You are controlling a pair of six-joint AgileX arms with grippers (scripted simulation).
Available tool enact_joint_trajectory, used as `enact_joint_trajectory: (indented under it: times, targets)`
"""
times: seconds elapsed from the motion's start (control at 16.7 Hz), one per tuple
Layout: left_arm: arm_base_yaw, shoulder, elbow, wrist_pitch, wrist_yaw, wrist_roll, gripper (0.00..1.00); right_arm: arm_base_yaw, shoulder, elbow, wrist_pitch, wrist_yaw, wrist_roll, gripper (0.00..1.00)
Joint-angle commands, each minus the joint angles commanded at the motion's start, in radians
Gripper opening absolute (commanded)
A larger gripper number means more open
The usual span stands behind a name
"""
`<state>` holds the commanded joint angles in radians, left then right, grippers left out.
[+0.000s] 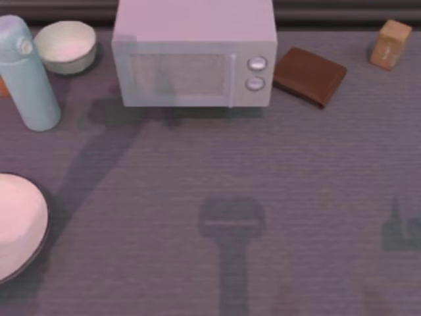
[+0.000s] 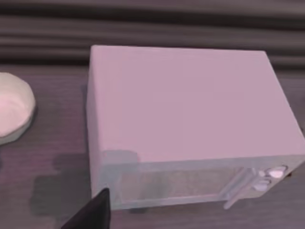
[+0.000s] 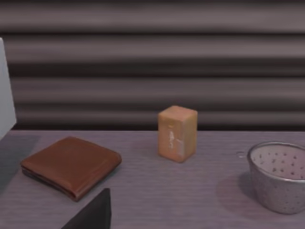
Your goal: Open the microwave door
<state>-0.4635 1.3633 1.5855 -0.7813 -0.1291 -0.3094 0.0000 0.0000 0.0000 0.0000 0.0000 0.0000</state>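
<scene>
The white microwave (image 1: 194,26) stands at the back middle of the table. Its door (image 1: 177,76), with the speckled grey window, lies flush with the front, and the handle bar (image 2: 236,191) is beside the two silver knobs (image 1: 256,73). Neither arm appears in the top view. In the left wrist view, one dark finger (image 2: 95,212) of my left gripper shows in front of the door's far-from-knobs corner, apart from it. One dark finger (image 3: 95,214) of my right gripper hangs over bare table near the wallet. Nothing is held by either gripper.
A brown wallet (image 1: 309,76) lies right of the microwave, with a tan block (image 1: 390,44) farther right. A metal strainer (image 3: 279,176) stands beyond it. Left of the microwave are a cream bowl (image 1: 66,46) and a pale blue bottle (image 1: 26,72). A white dish (image 1: 16,224) sits at the left edge.
</scene>
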Motion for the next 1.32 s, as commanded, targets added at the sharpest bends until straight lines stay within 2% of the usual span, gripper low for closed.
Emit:
enact_joint_trajectory:
  times: [0.3,0.6,0.84,1.32]
  targets:
    - [-0.124,0.45,0.482,-0.204,-0.086,-0.161,1.0,0.0,0.0,0.0,0.0,0.0,0.0,1.0]
    - [-0.208,0.822,0.785,-0.406,-0.167,-0.281,1.0,0.0,0.0,0.0,0.0,0.0,0.0,1.0]
    - [-0.239,0.964,0.885,-0.502,-0.202,-0.327,1.0,0.0,0.0,0.0,0.0,0.0,0.0,1.0]
    - [-0.233,0.982,0.881,-0.492,-0.202,-0.325,1.0,0.0,0.0,0.0,0.0,0.0,0.0,1.0]
